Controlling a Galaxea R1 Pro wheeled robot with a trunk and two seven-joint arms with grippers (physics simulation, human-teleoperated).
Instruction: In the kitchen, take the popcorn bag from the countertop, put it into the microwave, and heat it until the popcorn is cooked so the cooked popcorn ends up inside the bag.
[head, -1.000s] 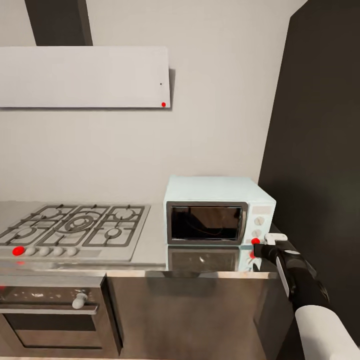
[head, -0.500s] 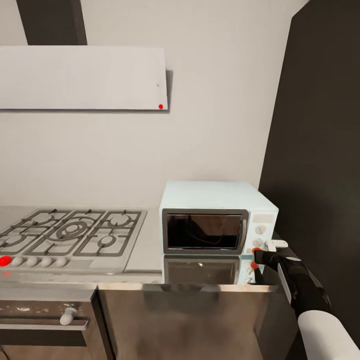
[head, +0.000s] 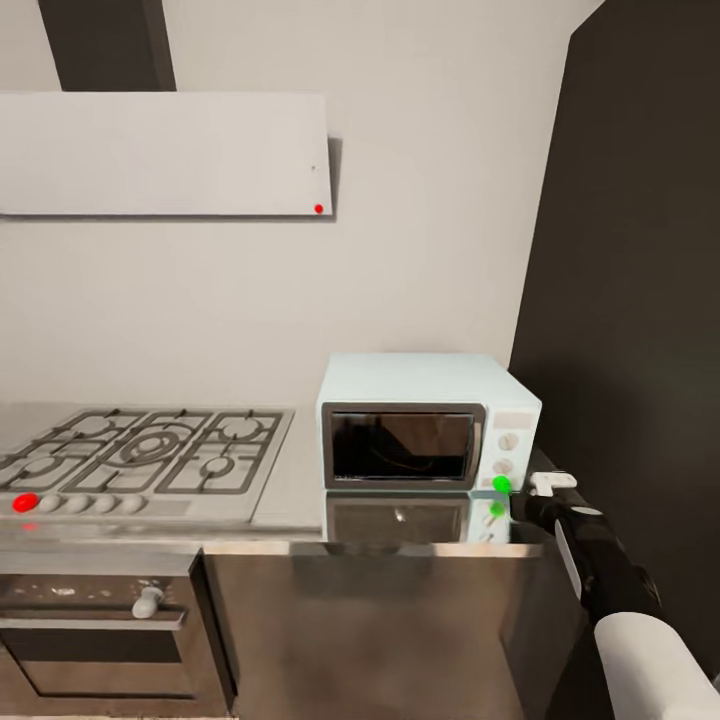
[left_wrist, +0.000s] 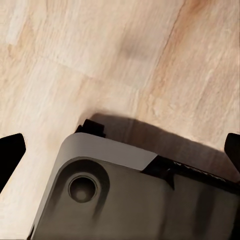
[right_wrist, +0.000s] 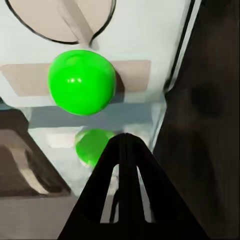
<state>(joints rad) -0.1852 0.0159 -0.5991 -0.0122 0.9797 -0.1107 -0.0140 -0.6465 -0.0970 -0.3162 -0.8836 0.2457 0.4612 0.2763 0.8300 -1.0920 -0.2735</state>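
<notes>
The microwave (head: 430, 425) stands in the centre-right of the head view, at the right end of the countertop (head: 290, 490), its rear close to the white wall and its right side next to a tall dark panel (head: 630, 300). Its dark glass door (head: 402, 445) appears shut, and what lies behind the glass cannot be made out; neither the bag nor the popcorn can be identified. A green dot (head: 501, 484) glows at the lower end of the knob panel, below two pale knobs (head: 509, 441), with its reflection on the glossy slab beneath. The right gripper (head: 522, 498) sits at the lower right of the head view, its tip just beside that dot. In the right wrist view the two dark fingers (right_wrist: 125, 165) come together to a single point with no visible gap and hold nothing; the green dot (right_wrist: 81, 81) lies just beyond the tip, and actual contact cannot be confirmed. The left gripper (left_wrist: 120, 150) points down at a wooden floor (left_wrist: 100, 45), with its fingertips at opposite edges of the frame, spread wide and empty. As a judgement, the microwave is a rigid, fairly heavy box that should not slide under a light press. Its controls are small, smooth and hard, so a closed fingertip should press square-on and centred to avoid slipping off. To the left lie a steel gas hob (head: 150, 460) and, below it, a dark oven (head: 100, 640).
</notes>
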